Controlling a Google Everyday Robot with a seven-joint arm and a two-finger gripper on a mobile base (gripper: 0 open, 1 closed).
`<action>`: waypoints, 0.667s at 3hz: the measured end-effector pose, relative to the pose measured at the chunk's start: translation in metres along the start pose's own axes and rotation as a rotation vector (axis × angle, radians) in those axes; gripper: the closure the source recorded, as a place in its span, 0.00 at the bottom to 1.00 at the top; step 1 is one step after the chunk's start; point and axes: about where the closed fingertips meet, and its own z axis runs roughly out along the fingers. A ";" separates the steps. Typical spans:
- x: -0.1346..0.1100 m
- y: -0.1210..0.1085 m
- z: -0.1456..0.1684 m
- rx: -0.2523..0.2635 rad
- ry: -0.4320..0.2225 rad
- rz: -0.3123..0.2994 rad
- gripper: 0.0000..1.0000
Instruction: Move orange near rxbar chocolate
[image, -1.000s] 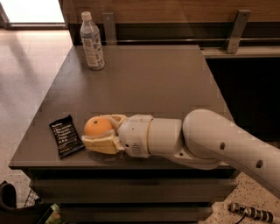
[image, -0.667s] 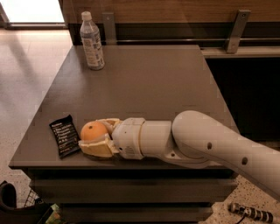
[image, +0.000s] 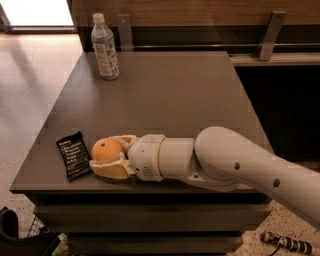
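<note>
The gripper (image: 105, 153) lies low along the front edge of the table (image: 175, 95), near its front left corner. Its two tan fingers (image: 111, 170) are around the round, smooth orange (image: 106, 148). Whether the fruit touches the matte grey top is hard to say. Just beside it, toward the left edge, lies the flat black snack bar (image: 74, 154) with white lettering. A clear plastic bottle (image: 104, 48) stands upright at the far left corner.

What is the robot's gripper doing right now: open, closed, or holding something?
Gripper: partly open around the small round orange fruit, low at the front-left of the dark grey table, beside the flat black snack-bar wrapper.
</note>
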 end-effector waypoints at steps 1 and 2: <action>-0.001 0.001 0.001 -0.002 0.001 -0.002 0.52; -0.001 0.002 0.002 -0.005 0.002 -0.004 0.29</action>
